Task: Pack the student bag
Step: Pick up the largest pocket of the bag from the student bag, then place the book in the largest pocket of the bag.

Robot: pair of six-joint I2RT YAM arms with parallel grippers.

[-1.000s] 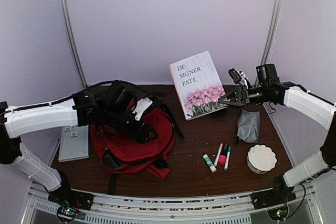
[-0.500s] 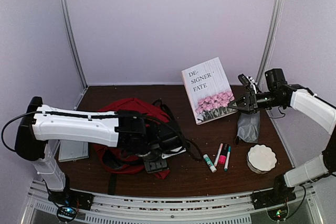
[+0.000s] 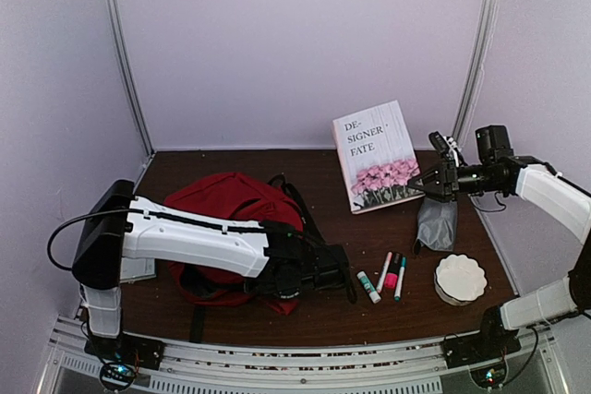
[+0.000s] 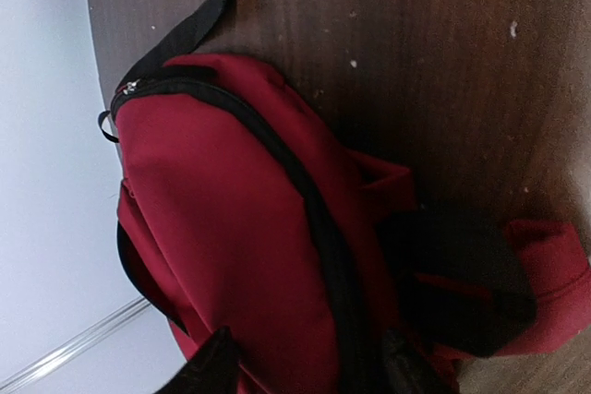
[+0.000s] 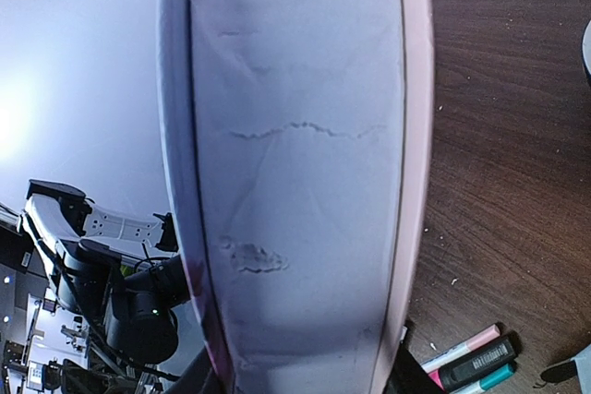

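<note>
The student bag, a red backpack with black straps and zips, lies on the left half of the table. It fills the left wrist view, zip closed along its edge. My left gripper is low at the bag's front right corner. Its fingers stand apart with the bag beyond them. My right gripper is shut on the right edge of a white book with pink flowers and holds it upright at the back right. The book's edge fills the right wrist view.
A small grey pouch lies below the right gripper. Several markers lie front centre-right, and a white scalloped dish to their right. A grey flat device lies left of the bag, partly hidden by the left arm.
My left arm moved down at the bag's front right. The bag lies about as spread out as before. My right gripper carried the book a little to the right.
</note>
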